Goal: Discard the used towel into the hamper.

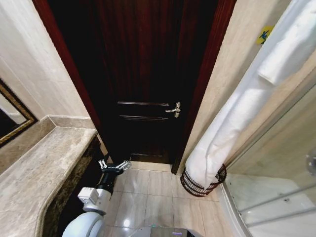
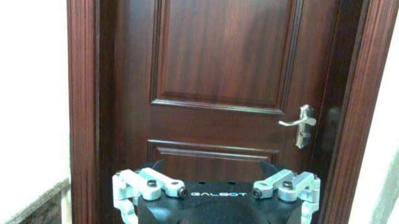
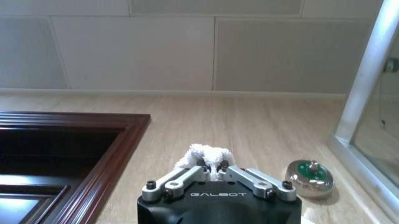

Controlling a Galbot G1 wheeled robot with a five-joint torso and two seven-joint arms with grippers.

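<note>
Nearly there — towel's foot already sits in the hamper.
Left gripper [image 1: 114,167] hangs low and spread, empty; the towel [image 1: 232,113] droops into the hamper [image 1: 192,186], seemingly pinched at its top by the right gripper [image 3: 210,169].

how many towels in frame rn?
1. A white towel hangs in a long drape from the right gripper, which is pinched on its top end; its lower end dips into the hamper by the door. None seen elsewhere.
</note>
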